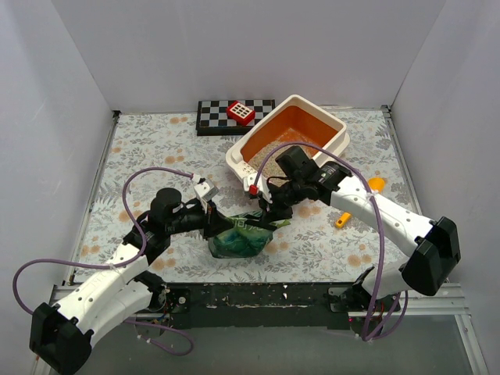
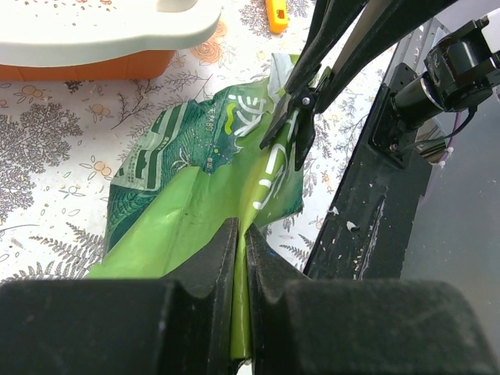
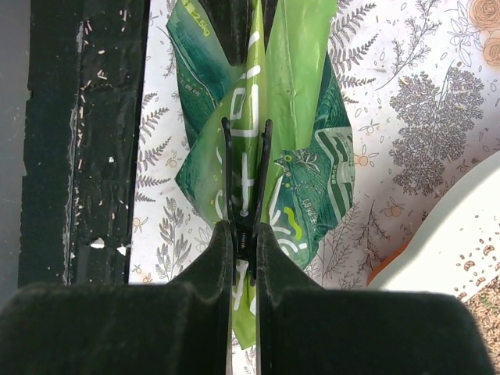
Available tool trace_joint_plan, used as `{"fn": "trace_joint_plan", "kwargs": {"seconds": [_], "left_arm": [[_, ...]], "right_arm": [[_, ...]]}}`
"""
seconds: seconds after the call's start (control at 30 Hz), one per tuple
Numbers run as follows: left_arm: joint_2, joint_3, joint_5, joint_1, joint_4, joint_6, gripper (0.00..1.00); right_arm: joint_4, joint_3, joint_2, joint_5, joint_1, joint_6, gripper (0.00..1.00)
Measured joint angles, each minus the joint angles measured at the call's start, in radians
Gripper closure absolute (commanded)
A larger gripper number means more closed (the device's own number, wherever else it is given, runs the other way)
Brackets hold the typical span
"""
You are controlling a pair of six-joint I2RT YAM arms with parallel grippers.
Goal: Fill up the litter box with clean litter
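The litter box [image 1: 332, 125] stands at the back right, cream rim and orange walls, with a thin layer of beige litter [image 1: 269, 145] in its near end. Its rim also shows in the left wrist view [image 2: 101, 31] and the right wrist view [image 3: 457, 246]. A glossy green bag [image 1: 241, 241] lies in front of it. My left gripper [image 1: 212, 222] is shut on the bag's edge [image 2: 187, 211]. My right gripper [image 1: 270, 209] is shut on a black clip [image 3: 245, 168] that straddles the bag's top fold [image 3: 297, 94]; the clip also shows in the left wrist view [image 2: 294, 117].
An orange scoop [image 1: 375, 186] lies under the right arm. A checkerboard [image 1: 215, 116] with a red block [image 1: 241, 112] sits at the back. The black front rail [image 3: 78, 156] runs close beside the bag. White walls enclose the table.
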Motion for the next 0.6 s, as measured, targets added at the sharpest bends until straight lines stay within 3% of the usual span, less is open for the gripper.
{"fn": "trace_joint_plan", "kwargs": {"seconds": [0.5,0.6], "left_arm": [[-0.015,-0.005,-0.005,0.000,0.007,-0.004,0.94],[-0.015,-0.005,-0.005,0.000,0.007,-0.004,0.94]], "right_arm": [[0.029,-0.053,-0.023,0.076,0.010,0.034,0.99],[0.025,-0.053,-0.019,0.085,0.009,0.053,0.81]]}}
